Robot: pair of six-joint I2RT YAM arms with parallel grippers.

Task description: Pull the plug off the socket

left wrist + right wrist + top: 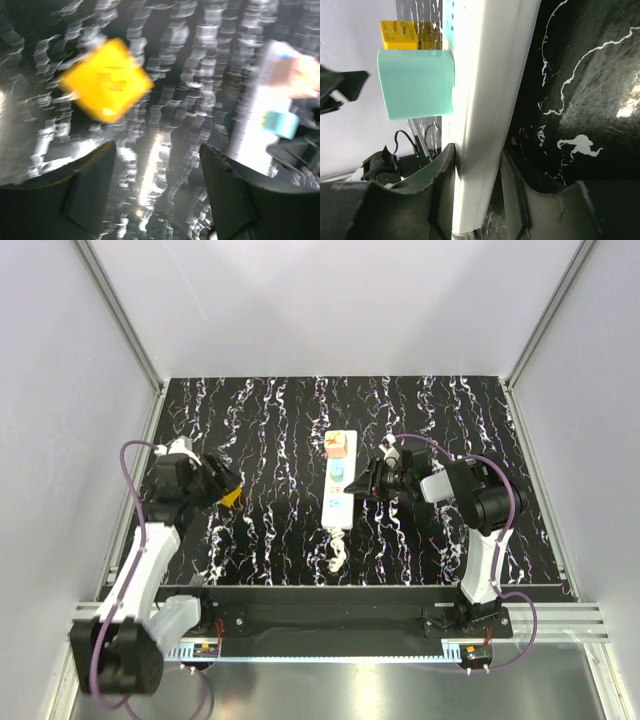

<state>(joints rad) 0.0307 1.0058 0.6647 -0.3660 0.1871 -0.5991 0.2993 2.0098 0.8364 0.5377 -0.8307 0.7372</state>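
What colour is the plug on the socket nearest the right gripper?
The plug is pale teal, clearest in the right wrist view.

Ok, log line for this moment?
left gripper open, near yellow plug | right gripper clamping power strip | teal plug seated

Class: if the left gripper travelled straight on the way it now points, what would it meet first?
Probably the black table: the left gripper aims between the yellow plug and the power strip. Blur leaves depth uncertain.
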